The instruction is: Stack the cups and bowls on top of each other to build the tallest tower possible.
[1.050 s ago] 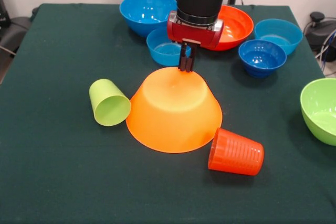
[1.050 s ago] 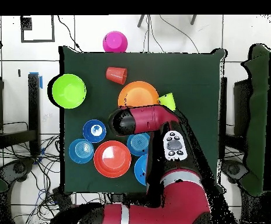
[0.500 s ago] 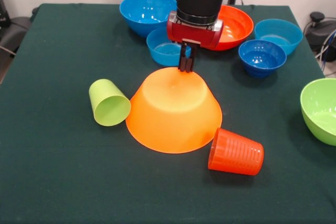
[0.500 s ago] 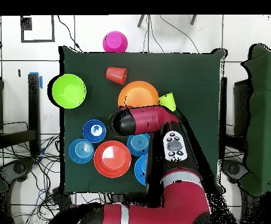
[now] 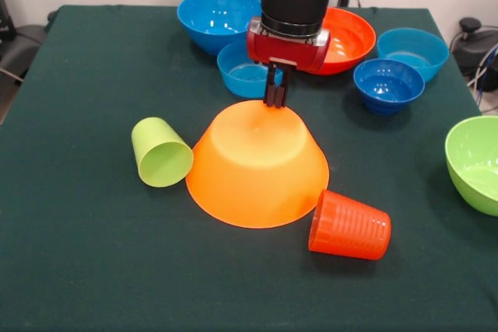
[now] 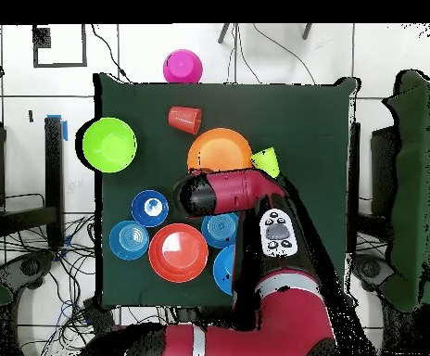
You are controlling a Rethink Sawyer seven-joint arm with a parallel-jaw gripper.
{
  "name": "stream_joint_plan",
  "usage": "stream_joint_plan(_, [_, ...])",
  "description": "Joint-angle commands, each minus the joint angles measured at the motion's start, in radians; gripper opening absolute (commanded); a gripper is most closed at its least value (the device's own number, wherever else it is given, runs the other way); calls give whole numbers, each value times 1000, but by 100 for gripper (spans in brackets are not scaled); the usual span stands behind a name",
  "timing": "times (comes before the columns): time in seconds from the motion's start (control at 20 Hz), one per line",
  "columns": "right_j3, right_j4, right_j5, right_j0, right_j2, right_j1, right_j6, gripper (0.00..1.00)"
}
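Large light-orange plastic bowl (image 5: 257, 165): inverted mid-table (image 5: 78, 270), wide rim down, likely as the tower's steady base; nothing stacked yet. Tool (image 5: 276, 99): fingers pinched together, empty, at the bowl's far edge. Smooth lime-green cup (image 5: 160, 152) and ribbed orange cup (image 5: 350, 225): lying sideways beside it. Remaining bowls: upright, apart.

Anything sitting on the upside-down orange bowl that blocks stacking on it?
Nothing visible. The flat top of the upside-down light-orange bowl is bare. The gripper hangs at its far edge, shut and empty. The lime green cup and ribbed orange cup lie on their sides beside its rim, not on it.
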Motion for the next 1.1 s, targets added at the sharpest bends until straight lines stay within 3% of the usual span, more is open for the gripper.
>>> stream_joint_plan(0.05, [55, -64, -53, -8, 42, 73, -2, 0])
stream_joint_plan(0.45, [139, -60, -58, -10, 38, 23, 14, 0])
stream_joint_plan(1.1, [166, -66, -125, -22, 33, 66, 19, 0])
